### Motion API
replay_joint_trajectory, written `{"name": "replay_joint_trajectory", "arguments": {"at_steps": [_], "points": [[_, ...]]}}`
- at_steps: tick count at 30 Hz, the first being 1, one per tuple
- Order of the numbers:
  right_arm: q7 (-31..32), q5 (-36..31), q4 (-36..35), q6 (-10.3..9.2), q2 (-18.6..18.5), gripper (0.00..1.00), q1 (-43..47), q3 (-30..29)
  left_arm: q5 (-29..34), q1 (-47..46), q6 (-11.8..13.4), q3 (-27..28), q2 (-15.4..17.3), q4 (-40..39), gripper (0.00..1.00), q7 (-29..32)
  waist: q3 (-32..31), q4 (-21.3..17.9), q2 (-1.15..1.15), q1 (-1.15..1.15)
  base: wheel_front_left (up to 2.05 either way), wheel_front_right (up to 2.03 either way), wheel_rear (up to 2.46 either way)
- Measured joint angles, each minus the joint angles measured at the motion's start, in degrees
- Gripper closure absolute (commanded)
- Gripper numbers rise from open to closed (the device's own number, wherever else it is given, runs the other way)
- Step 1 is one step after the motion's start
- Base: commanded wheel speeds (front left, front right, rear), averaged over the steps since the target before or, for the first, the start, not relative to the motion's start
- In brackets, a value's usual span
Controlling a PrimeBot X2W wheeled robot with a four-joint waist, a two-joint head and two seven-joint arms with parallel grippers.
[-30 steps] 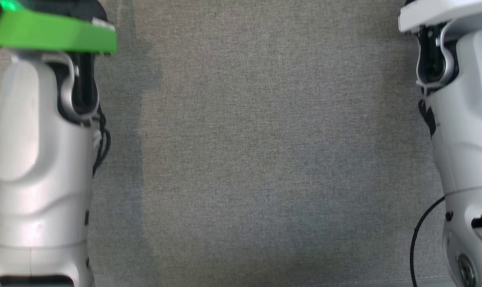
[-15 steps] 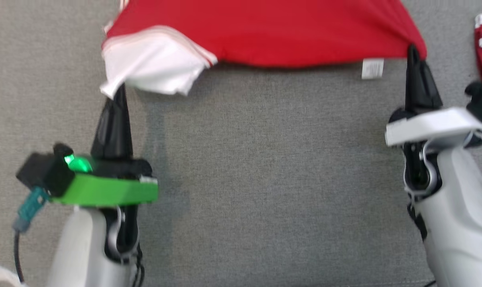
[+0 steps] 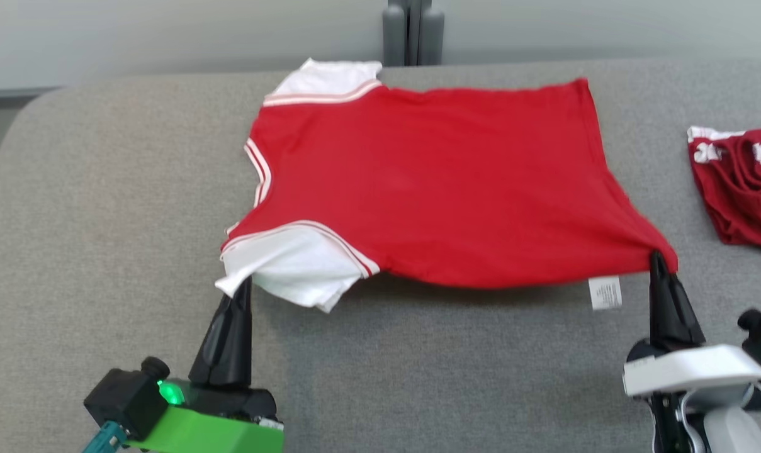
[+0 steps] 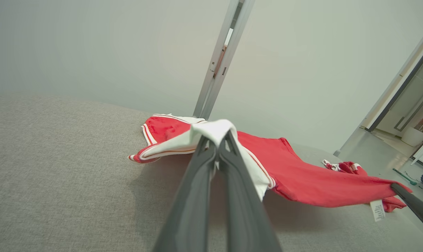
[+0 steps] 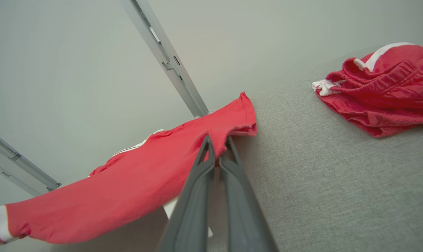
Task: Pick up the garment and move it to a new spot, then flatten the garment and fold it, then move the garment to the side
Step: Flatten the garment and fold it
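Holding the red shirt point(image 3: 430, 189) up by two near corners above the gray surface point(image 3: 103, 220).
The left jaws squeeze its white sleeve point(image 3: 292, 267); the right jaws pinch the red corner by the little tag point(image 3: 605, 293). The shirt's far edge rests on the surface. Another red cloth point(image 3: 742, 185) lies apart on the right.

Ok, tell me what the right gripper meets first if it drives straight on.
The red T-shirt itself: the right gripper is shut on its near hem corner, so it would push straight into that cloth. Past it, depth is unclear.
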Motion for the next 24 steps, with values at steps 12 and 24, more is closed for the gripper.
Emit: {"name": "replay_joint_trajectory", "arguments": {"at_steps": [12, 24], "points": [[4.1, -0.5, -3.3, 0.0, 1.7, 1.0, 9.9, -2.2, -0.1, 8.8, 1.7, -0.7, 3.0, -2.4, 1.0, 4.8, -5.6, 2.0, 0.0, 0.0, 0.0, 0.0, 0.0], [2.3, 1.5, 6.0, -0.01, 1.7, 1.0, 7.4, 0.0, -1.5, 5.4, 0.4, -3.4, 1.3, 9.3, 1.0, 3.5, -2.7, 1.8, 0.0, 0.0, 0.0, 0.0, 0.0]]}}
